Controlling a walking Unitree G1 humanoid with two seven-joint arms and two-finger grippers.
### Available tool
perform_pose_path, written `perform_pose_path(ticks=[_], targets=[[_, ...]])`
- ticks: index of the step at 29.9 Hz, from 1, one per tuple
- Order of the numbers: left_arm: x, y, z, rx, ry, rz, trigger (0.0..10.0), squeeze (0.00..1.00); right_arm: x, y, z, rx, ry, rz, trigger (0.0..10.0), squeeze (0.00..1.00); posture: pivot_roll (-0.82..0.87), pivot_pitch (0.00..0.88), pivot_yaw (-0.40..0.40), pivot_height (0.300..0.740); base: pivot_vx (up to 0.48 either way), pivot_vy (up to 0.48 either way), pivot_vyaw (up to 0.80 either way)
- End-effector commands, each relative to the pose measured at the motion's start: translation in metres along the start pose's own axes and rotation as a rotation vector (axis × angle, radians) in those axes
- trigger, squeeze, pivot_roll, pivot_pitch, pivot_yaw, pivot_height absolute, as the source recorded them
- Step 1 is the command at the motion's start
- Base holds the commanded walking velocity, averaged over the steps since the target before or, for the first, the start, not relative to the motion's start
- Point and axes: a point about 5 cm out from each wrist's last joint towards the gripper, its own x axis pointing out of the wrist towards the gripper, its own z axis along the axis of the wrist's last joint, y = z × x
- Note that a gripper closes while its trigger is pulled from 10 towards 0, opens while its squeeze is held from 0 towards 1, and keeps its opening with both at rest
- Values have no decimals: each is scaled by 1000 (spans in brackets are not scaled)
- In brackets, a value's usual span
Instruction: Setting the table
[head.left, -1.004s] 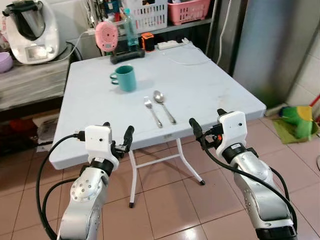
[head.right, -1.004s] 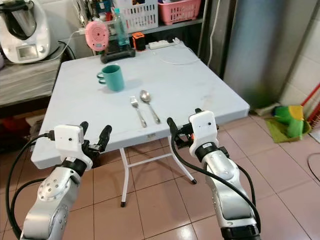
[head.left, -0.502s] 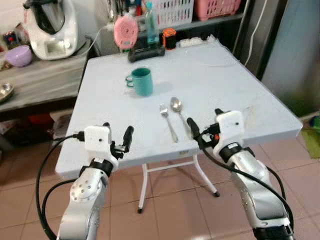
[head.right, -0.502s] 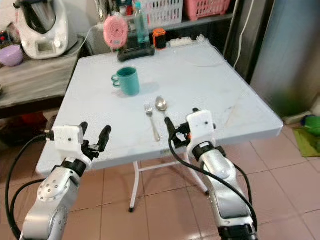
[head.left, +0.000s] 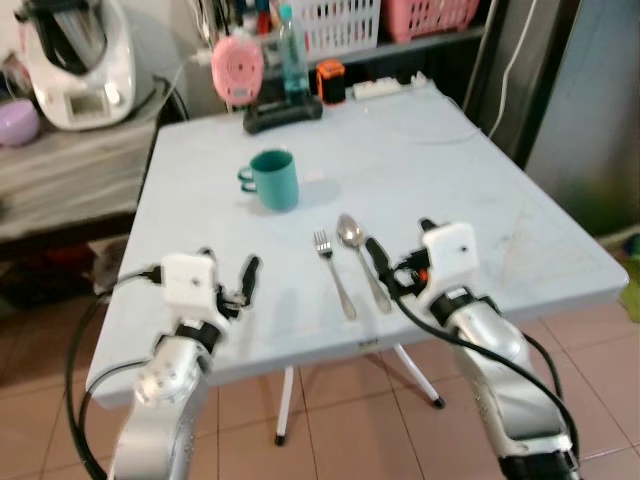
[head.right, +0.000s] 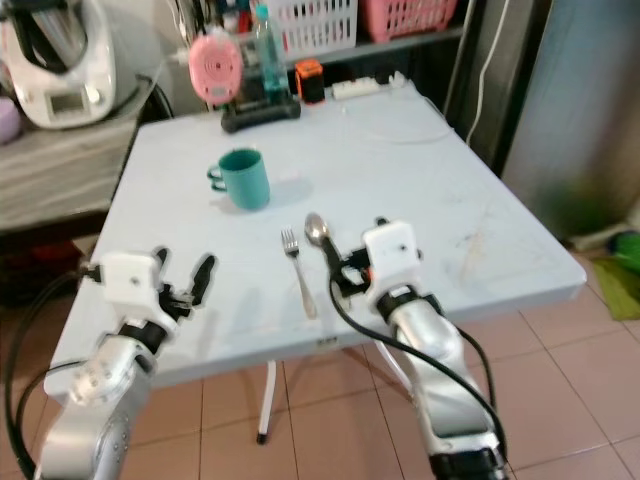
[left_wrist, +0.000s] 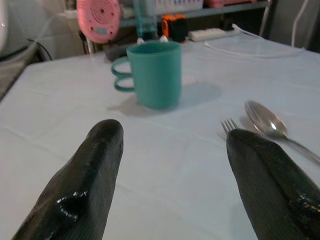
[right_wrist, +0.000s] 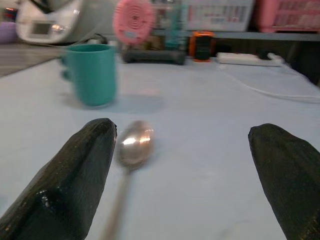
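You're looking down on a pale blue desk (head.left: 470, 170) with both arms raised over its near edge. Your left claw (head.left: 228, 277) hangs above the near left part of the desk, its two black fingers (left_wrist: 87, 175) spread wide with nothing between them. Your right claw (head.left: 400, 250) is over the near middle, fingers likewise parted and empty — one black finger (right_wrist: 75, 170) sits just beside the spoon's bowl in the right wrist view, though you can't tell from these pictures whether it touches.

The spoon (head.left: 362, 261) and the fork (head.left: 333, 273) lie side by side near the middle of the desk, handles pointing toward you, the fork on the left and the spoon on the right, close together but apart. The spoon's handle runs partly under the right claw's finger in the head views. Farther back and to the left stands a teal mug (head.left: 272, 179), upright, handle turned to the left, well apart from the cutlery.

At the far edge of the desk you have a pink round gadget (head.left: 237, 68), a clear bottle (head.left: 290, 55), a small orange and black item (head.left: 330, 79) and a white power strip (head.left: 383, 86) with its cable looping across the desk. A white kitchen appliance (head.left: 75, 55) stands on a grey counter off to the left. The head views are slightly blurred.
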Motion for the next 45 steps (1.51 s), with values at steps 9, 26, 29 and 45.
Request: perform_pose_path(ticks=[9,26,29,45], targets=[[-18,14,-4,42,23,18,10000,0,1,31,-4,49,2,85,10000,0,-78,78,114,740,135,0,0],[-60,16,-22,117,145,-275,10000,0,5,58,-18,106,83,147,10000,0,-44,99,118,740,0,0,0],[-61,13,-22,136,160,-319,10000,0,7,60,-26,129,127,142,10000,0,-41,104,118,740,0,0,0],[-62,1,-18,130,139,-401,10000,0,30,76,-33,136,242,166,10000,0,-43,116,95,740,0,0,0]])
